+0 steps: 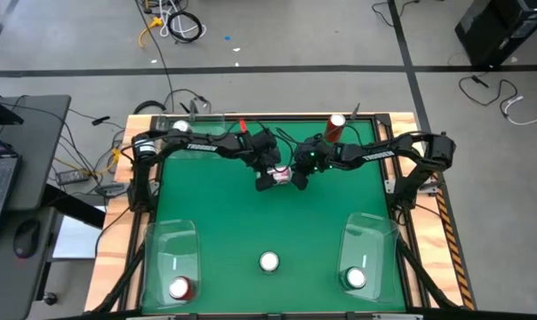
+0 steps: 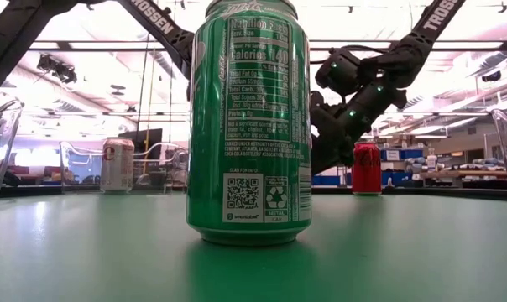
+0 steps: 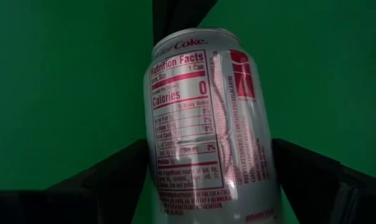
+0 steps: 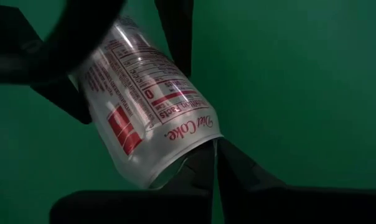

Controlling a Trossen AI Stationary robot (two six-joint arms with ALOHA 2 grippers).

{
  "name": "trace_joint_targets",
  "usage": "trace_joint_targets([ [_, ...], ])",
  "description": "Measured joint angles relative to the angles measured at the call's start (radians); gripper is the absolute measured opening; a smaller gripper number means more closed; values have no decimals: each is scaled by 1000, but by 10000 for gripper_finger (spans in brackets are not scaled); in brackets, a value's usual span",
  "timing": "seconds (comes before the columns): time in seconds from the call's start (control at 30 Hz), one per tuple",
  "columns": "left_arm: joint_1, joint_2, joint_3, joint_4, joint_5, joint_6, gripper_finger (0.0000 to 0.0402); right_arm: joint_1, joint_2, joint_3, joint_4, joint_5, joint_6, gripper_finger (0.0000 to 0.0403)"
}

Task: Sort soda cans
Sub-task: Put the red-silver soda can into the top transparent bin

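A silver Diet Coke can (image 3: pixel 210 124) is tilted at the table's middle (image 1: pixel 284 174), between my two grippers. My left gripper (image 1: pixel 274 180) has a finger on each side of it. My right gripper (image 4: pixel 216 149) is shut at the can's top end, coming from the right. A green can (image 2: pixel 249 126) stands upright on its base near the front edge (image 1: pixel 268 261). A red can (image 1: pixel 337 123) stands at the far edge and another silver can (image 1: pixel 180 127) at the far left. In the low view the green can hides the held can. My left gripper has the can's side walls (image 3: pixel 152 155) between its two fingers, with no gap showing. The fingers (image 3: pixel 113 171) slant down from the table's left and lie along the can, its top end pointing away from the wrist. My right gripper's shut fingertips (image 4: pixel 203 163) lie against the rim of the can's top end (image 4: pixel 194 149), slanting down from the right. Whether they pinch any part of it, I cannot tell.
A clear bin at the near left (image 1: pixel 168 236) holds a red can (image 1: pixel 179 287). A clear bin at the near right (image 1: pixel 368 233) holds another can (image 1: pixel 356 278). Bare green table lies between the bins and around the middle.
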Motion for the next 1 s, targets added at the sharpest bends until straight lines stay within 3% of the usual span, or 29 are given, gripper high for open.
trace_joint_targets([
  [0.37,-37,73,1,39,-59,8,325,2,0,-2,1,-9,-3,20],
  [0.5,-57,75,22,-22,-135,49,298,2,0,-2,4,-20,-10,19],
  [0.7,-63,56,83,-120,-165,96,297,2,-21,0,-7,-21,-14,21],
  [1.0,-12,-76,70,-115,-179,109,297,-11,-208,5,-92,13,-77,22],
])
